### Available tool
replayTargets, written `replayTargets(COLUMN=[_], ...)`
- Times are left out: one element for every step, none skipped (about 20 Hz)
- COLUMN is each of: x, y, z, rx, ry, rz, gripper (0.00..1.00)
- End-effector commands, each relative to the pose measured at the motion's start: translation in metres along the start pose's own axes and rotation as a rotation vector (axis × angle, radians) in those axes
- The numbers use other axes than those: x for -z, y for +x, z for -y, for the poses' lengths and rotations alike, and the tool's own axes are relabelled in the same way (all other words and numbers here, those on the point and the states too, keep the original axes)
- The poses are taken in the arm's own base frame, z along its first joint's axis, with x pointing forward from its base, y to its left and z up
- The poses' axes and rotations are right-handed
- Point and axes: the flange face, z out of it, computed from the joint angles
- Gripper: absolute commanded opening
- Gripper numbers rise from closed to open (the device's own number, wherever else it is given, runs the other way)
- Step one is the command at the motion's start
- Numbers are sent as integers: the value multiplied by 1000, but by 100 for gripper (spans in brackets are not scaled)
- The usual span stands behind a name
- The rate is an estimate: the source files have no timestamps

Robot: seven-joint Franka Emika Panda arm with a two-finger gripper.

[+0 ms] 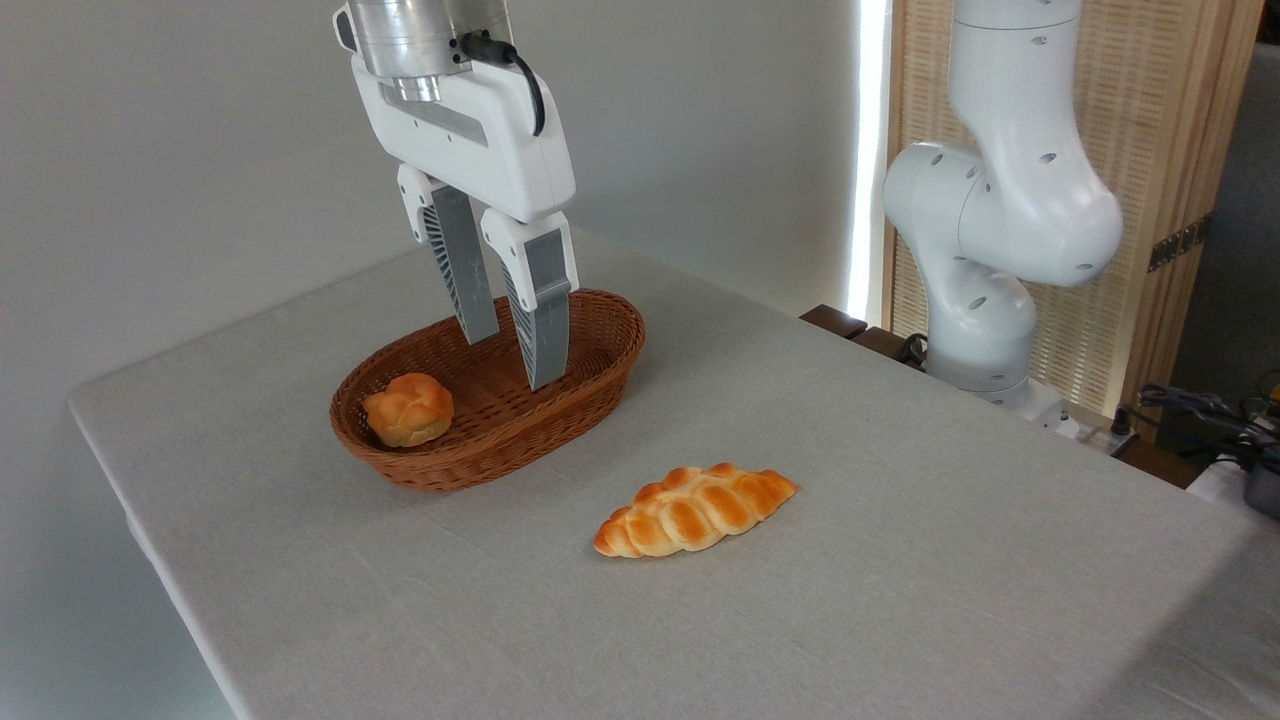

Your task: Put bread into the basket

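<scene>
1. the bun (pixel 408 408) lies inside the basket (pixel 590 385), at its left end, resting on the woven floor and against the near-left wall.
2. the bun is round and knotted, golden-orange on top and paler lower down; it sits upright and nothing is touching it.
3. the basket is an oval of brown wicker with low sloping sides, standing on the grey table (pixel 900 560) left of centre; its long axis runs from near-left to far-right.
4. the gripper (pixel 513 360) hangs over the middle of the basket, pointing down, with its fingertips well above the basket's rim.
5. its two fingers (pixel 470 270) are spread with a clear gap between them and hold nothing; the bun is well to the left of them.
6. a loaf (pixel 695 510), braided with pointed ends, lies flat on the table in front of and to the right of the basket, apart from it.
7. the arm's white base and joints (pixel 1000 220) stand at the right edge of the table, in front of a slatted wooden panel (pixel 1160 130).
8. some cables and dark gear (pixel 1210 415) lie at the far right, too small to tell apart.
</scene>
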Motion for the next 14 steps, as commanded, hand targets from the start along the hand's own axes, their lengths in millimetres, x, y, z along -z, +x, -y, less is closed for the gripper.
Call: replayTargets(x=[-5,-6,-7,-7,-8,-8,-8,-8,-7,-7,-7,-7,-6,-6], y=[0,1,1,0,0,0,0,0,0,0,0,-2,-2,-2], z=[3,3,3,3,2,2,2,2,2,2,3,4,5,5], rx=[13,12,12,15,15,15,13,12,12,12,12,15,15,15], ry=[12,12,11,11,9,6,5,6,7,6,6,7,9,9], rz=[-23,-23,-22,-22,-19,-16,-15,-16,-19,-18,-18,-19,-21,-21], gripper=[100,100,100,100,100,100,100,100,100,100,100,100,100,100])
